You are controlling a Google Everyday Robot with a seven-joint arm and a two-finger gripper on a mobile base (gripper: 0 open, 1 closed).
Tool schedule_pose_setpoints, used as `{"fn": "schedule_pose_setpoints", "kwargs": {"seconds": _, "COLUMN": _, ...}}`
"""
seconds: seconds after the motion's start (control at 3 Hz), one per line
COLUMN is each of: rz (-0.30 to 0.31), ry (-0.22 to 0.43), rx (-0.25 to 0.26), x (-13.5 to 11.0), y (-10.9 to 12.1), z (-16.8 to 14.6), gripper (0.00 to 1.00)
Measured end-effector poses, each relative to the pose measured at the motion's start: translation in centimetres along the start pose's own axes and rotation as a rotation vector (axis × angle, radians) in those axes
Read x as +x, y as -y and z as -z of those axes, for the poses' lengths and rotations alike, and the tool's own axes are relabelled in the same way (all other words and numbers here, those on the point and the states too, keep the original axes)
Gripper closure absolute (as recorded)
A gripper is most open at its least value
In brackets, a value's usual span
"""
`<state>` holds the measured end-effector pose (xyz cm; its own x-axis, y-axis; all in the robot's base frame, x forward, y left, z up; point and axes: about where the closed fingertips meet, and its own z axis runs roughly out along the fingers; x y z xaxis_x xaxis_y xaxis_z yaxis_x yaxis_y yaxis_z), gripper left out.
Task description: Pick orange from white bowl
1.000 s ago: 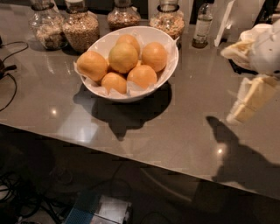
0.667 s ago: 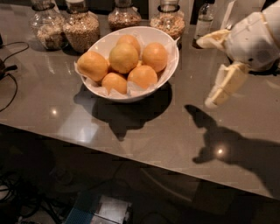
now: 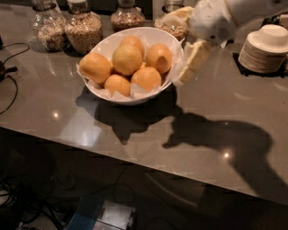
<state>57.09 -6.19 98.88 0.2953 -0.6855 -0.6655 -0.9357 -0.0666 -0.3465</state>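
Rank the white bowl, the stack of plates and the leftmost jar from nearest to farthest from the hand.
The hand hangs open at the bowl's right rim.
1. white bowl: right beside it.
2. stack of plates: back right.
3. leftmost jar: far back left.

- End effector (image 3: 173, 49): over the far side of the bench (image 3: 216, 96), at the right rim of the white bowl (image 3: 105, 47), fingers apart; motion-blurred, outline soft.
- Arm (image 3: 245, 11): cut off by the picture's top and right edges.
- Glass jar (image 3: 173, 30) nearest the end effector: largely hidden behind it.
- Rearmost fruit (image 3: 132, 41): lower part hidden behind the orange (image 3: 127, 59).
- Plate stack (image 3: 265, 47), far right corner: cropped at the right.
- Cable (image 3: 9, 49), left edge: runs out of view.
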Motion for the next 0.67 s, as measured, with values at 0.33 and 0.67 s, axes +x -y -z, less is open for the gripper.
{"fn": "schedule_pose_setpoints", "kwargs": {"seconds": 0.33, "rz": 0.042, "ry": -0.012, "rx": -0.046, "x": -2.6, "y": 2.5, "z": -4.1, "gripper": 0.00}}
{"fn": "schedule_pose_setpoints", "kwargs": {"seconds": 0.67, "rz": 0.038, "ry": -0.058, "rx": -0.084, "x": -3.2, "y": 5.0, "z": -8.4, "gripper": 0.00}}
